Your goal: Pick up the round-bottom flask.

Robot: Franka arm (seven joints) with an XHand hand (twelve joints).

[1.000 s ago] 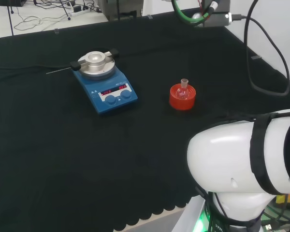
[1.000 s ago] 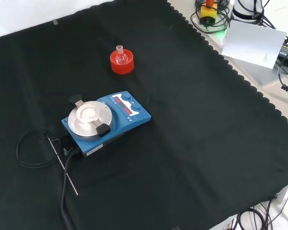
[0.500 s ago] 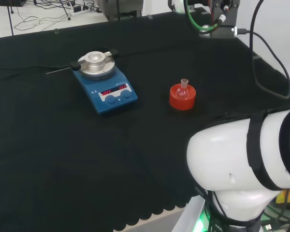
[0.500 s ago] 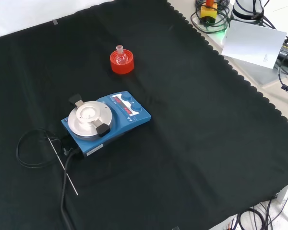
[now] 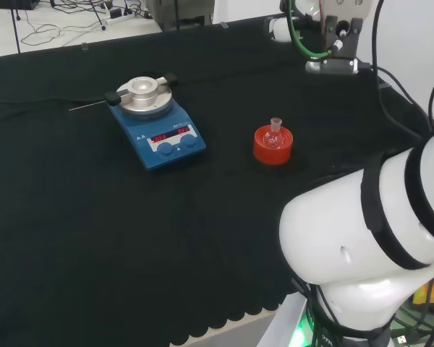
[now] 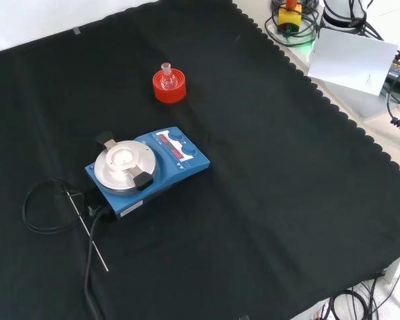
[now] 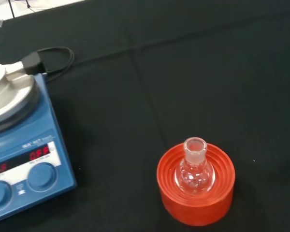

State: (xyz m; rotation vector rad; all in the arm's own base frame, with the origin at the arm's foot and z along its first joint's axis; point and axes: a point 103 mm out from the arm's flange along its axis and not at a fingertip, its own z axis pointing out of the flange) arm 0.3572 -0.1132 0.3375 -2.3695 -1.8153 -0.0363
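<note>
The round-bottom flask (image 7: 195, 169) sits upright in its red ribbed stand (image 7: 195, 202), neck up, apparently empty as far as clear glass lets one judge. In the head view the flask (image 5: 275, 134) and stand (image 5: 273, 147) are right of centre on the black cloth (image 5: 94, 238), well apart from the blue stirrer plate (image 5: 158, 132) to their left. In the front view the flask (image 6: 167, 78) stands at the far side of the cloth, with the stirrer plate (image 6: 147, 171) nearer the camera.

Judging from this, nothing of the pick-up is done: the flask rests in its stand and nothing touches it. The whole approach, the closing of the hand round the flask and the lift out of the stand are left. The arm's white link (image 5: 362, 231) fills the near right of the head view, and the wrist assembly with its green and black cables (image 5: 325, 40) hangs at the far right edge, beyond the flask. I cannot tell whether the hand is open or closed.

As for writing, the stirrer plate has two lit red displays (image 7: 19, 162) above its knobs (image 7: 41, 176) and a small white label on its front panel; I leave these unread. No marking can be made out on the flask or the stand.
</note>
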